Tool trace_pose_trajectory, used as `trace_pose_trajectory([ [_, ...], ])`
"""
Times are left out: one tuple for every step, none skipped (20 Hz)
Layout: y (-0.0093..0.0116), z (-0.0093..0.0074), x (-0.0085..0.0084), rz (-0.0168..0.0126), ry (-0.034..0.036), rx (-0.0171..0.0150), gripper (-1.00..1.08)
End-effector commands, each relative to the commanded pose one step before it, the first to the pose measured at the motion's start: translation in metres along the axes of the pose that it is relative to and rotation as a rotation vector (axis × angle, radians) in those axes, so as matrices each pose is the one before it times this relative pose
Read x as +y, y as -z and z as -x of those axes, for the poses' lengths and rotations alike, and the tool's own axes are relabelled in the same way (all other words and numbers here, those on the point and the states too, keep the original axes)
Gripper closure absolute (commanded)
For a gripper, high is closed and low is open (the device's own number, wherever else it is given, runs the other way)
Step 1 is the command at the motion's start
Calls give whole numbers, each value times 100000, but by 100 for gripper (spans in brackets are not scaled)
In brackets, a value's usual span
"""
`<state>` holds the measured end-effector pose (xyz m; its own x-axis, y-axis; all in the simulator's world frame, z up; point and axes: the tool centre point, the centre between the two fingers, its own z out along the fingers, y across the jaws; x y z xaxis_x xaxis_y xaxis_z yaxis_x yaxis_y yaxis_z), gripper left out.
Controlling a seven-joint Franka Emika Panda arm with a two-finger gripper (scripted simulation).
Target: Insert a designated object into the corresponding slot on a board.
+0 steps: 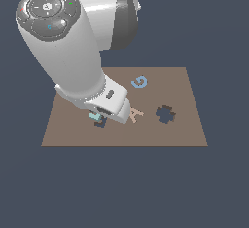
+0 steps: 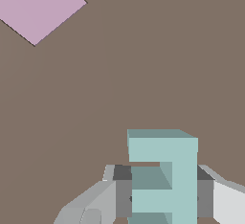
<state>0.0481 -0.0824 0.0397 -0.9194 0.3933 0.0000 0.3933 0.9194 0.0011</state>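
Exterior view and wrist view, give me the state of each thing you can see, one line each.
Gripper: shut on the teal E block.
Teal E block: held between the fingers, just above the board.
E-shaped slot: mostly hidden by the gripper, not yet filled.
Blue G: lying loose on the board.
Peach A: lying loose on the board.
Cross-shaped cutout: unfilled.
Board: flat.

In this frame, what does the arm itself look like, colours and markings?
The arm is glossy white with rounded, tube-like links and darker grey sections at the joints. A grey circular cap on top carries small coloured dots. The end effector has grey fingers with darker pads, on a white body. No cables show.
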Motion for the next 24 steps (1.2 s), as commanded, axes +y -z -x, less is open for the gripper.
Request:
trace_pose_trajectory([
  [22,435,486,-13,4559,-8,108],
  [2,138,162,-3,1467,2,108],
  [2,125,149,-3,1335,2,108],
  [2,112,132,-2,1195,2,108],
  [2,99,118,-2,1056,2,108],
  [1,85,103,-2,915,1,108],
  [1,72,88,-1,774,1,108],
  [1,58,74,-1,633,0,108],
  [1,44,59,-1,491,0,108],
  [1,30,44,0,349,-1,108],
  [1,16,30,0,207,-2,108],
  [1,1,18,0,69,-3,108],
  [0,-11,-4,1,-85,-3,108],
  [0,-25,-13,1,-207,-3,108],
  [0,-20,-13,1,-176,-2,108],
  [0,-7,-8,0,-69,-1,108],
  [-13,3,13,4,116,27,108],
  [-58,-1,7,0,0,0,108],
  [-173,-3,20,0,0,0,108],
  [-271,-3,5,2,-42,-24,108],
  [-272,-4,4,0,-43,-24,108],
  [-173,-6,19,0,0,0,108],
  [-41,2,-22,-1,-42,-24,108],
  [0,0,0,0,0,0,-92],
])
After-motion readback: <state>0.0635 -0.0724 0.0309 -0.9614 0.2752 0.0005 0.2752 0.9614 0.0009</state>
